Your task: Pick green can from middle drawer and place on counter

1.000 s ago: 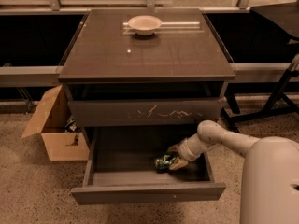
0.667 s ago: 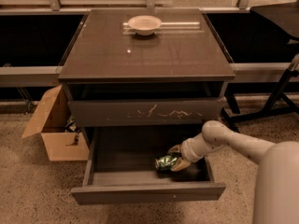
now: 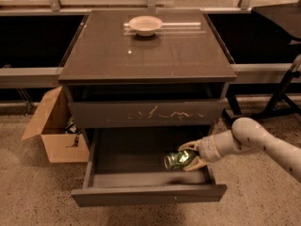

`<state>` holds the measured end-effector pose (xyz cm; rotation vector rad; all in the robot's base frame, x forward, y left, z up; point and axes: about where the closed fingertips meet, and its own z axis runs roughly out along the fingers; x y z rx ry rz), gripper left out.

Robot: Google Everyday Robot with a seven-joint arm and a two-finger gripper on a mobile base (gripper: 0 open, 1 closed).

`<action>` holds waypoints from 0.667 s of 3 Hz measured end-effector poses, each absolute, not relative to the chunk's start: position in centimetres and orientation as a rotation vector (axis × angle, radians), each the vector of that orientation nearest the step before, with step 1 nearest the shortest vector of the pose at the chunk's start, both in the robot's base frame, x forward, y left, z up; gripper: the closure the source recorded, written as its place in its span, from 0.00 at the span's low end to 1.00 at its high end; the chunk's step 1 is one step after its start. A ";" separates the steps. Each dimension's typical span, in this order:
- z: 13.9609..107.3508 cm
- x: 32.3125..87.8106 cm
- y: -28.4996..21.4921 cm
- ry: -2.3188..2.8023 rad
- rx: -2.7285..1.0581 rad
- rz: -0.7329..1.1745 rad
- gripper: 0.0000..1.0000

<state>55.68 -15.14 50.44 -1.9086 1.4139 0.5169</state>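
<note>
The middle drawer (image 3: 146,195) is pulled open below the drawer front with pale scratch marks (image 3: 146,113). The green can (image 3: 177,159) is held on its side above the drawer's right front, its silvery end facing left. My gripper (image 3: 191,157) reaches in from the right, with one finger behind the can and one in front, shut on it. The can is well clear of the drawer floor. The counter (image 3: 148,55) is the glossy dark top above.
A white bowl (image 3: 146,25) sits at the back of the counter. An open cardboard box (image 3: 54,131) stands on the floor left of the cabinet. Dark stand legs (image 3: 282,98) are at the right. My pale arm (image 3: 263,145) crosses the drawer's right side.
The can has been lifted up in my gripper's fingers. My arm's bulky part has moved out of the bottom right corner.
</note>
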 end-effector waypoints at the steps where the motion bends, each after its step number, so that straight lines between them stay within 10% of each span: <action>1: 55.1 54.0 -18.2 1.363 -1.878 0.456 1.00; 2: 55.2 53.9 -18.6 1.368 -1.874 0.449 1.00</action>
